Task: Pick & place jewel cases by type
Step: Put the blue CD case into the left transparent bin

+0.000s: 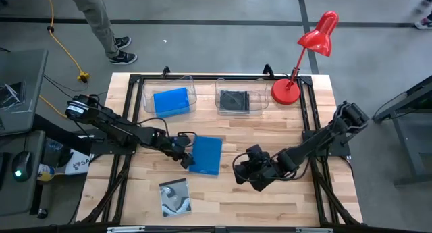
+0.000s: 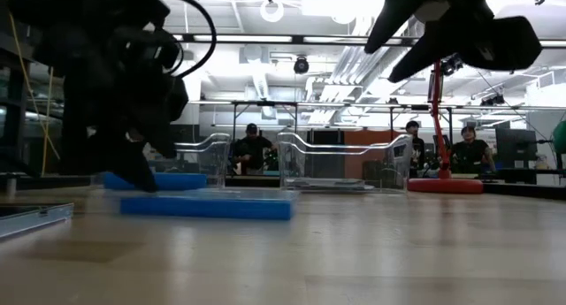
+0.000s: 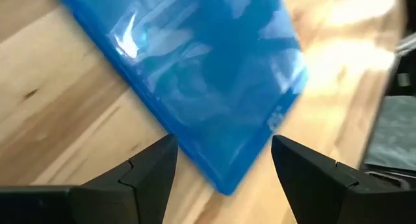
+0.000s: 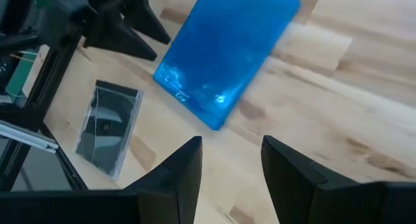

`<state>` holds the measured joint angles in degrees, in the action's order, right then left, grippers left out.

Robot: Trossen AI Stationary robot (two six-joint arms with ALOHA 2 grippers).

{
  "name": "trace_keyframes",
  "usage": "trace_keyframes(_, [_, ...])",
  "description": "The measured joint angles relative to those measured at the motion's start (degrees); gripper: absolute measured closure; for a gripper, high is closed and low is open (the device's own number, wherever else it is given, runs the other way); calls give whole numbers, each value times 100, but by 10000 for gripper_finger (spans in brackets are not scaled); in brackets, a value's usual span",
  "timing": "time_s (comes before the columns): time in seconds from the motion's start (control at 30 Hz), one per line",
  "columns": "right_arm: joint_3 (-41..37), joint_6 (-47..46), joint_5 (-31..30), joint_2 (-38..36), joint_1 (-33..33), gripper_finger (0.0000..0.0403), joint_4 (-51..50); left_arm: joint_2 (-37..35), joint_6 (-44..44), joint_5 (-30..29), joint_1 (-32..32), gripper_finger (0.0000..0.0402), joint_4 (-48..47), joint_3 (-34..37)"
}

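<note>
Your left gripper [image 1: 183,157] sits at the near-left corner of the blue case [image 1: 206,155] lying flat mid-table; its fingers [image 3: 153,169] stand apart with that corner [image 3: 224,178] between them, not clamped. Your right gripper [image 1: 248,173] hovers just right of the same case, fingers [image 4: 182,165] apart, holding nothing. A second blue case [image 1: 171,101] lies in the left clear tub [image 1: 192,84]; a black case [image 1: 234,100] lies in the right tub [image 1: 262,99]. One case with a grey swirl cover [image 1: 175,197] lies near the front edge. A red lamp [image 1: 317,37] stands on the back right of the table [image 1: 283,206].
</note>
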<state>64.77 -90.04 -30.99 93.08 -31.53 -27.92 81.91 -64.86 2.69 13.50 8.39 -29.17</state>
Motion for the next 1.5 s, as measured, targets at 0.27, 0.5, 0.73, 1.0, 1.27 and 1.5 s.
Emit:
trace_keyframes(0.27, [0, -3, 144, 153, 2, 261, 188, -2, 8, 164, 2, 154, 265, 0])
trace_keyframes(0.5, [0, -166, 117, 153, 2, 261, 177, -4, -2, -366, 0, 154, 259, 0])
trace_keyframes(0.73, [0, -389, 99, 153, 6, 261, 132, -7, 27, -867, -142, 154, 240, 0])
trace_keyframes(1.0, [0, -407, 204, 152, 162, 261, 107, -7, 590, -272, -903, 154, 198, -2])
trace_keyframes(1.27, [2, -337, 376, 267, 271, 260, 145, 11, 804, 64, -1130, 154, -157, -7])
trace_keyframes(1.5, [2, -204, 487, 662, 305, 260, 530, 31, 922, 21, -1126, 154, -454, -7])
